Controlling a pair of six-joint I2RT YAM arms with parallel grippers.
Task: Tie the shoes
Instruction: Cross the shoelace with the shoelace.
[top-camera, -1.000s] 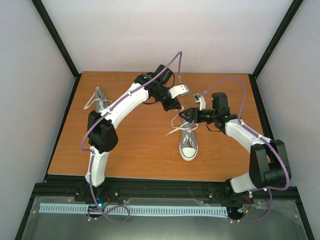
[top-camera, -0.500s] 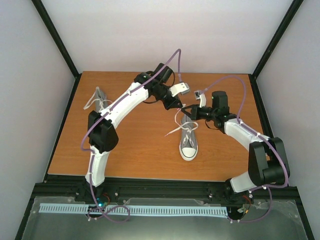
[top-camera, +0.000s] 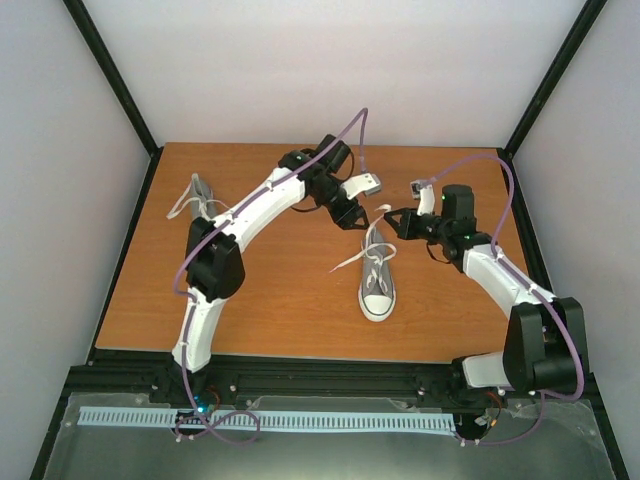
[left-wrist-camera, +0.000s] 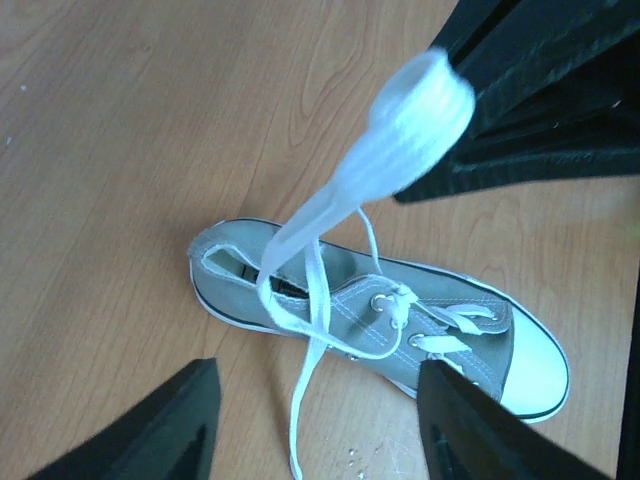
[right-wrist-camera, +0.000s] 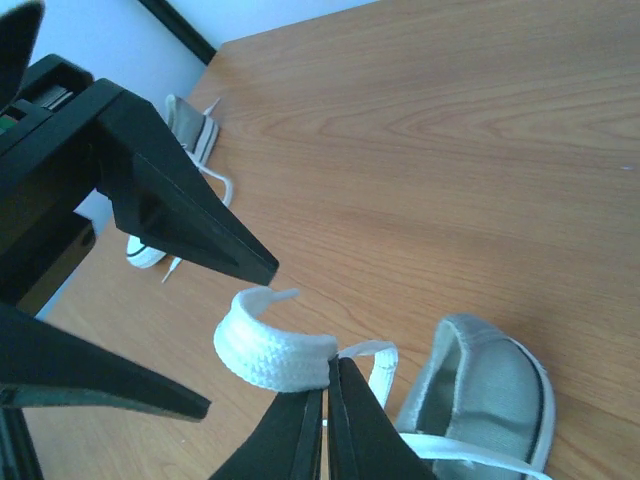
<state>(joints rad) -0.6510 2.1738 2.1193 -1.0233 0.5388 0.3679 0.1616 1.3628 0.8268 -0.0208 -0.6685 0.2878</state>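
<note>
1. a grey sneaker (top-camera: 377, 283) lay flat near the middle of the desk (top-camera: 280, 300), its white toe cap (left-wrist-camera: 535, 365) pointing at the near edge where the arms were bolted and its heel toward the far side.
2. its white lace (right-wrist-camera: 272, 352) was not tied. one strand rose off the eyelets in a slack loop above the heel end, and the other end (top-camera: 349, 262) trailed loose over the wood on the shoe's left.
3. the right end effector (right-wrist-camera: 326, 372) was pinched fully together on the raised strand, and the flat lace folded over the closed tips in a small arch.
4. the left end effector (left-wrist-camera: 318, 375) hung just beside that arch with its jaws partly apart and nothing between them. from its own camera i could see the sneaker on the desk through the gap.
5. one of its black fingers (right-wrist-camera: 190, 225) pointed at the lace arch, close to it but not touching.
6. the two end effectors faced each other above the heel end of the sneaker, the left one reaching in from the far left, the right one from the right.
7. the second sneaker (top-camera: 201, 196) sat well apart at the far left of the desk, its laces also lying loose around it.
</note>
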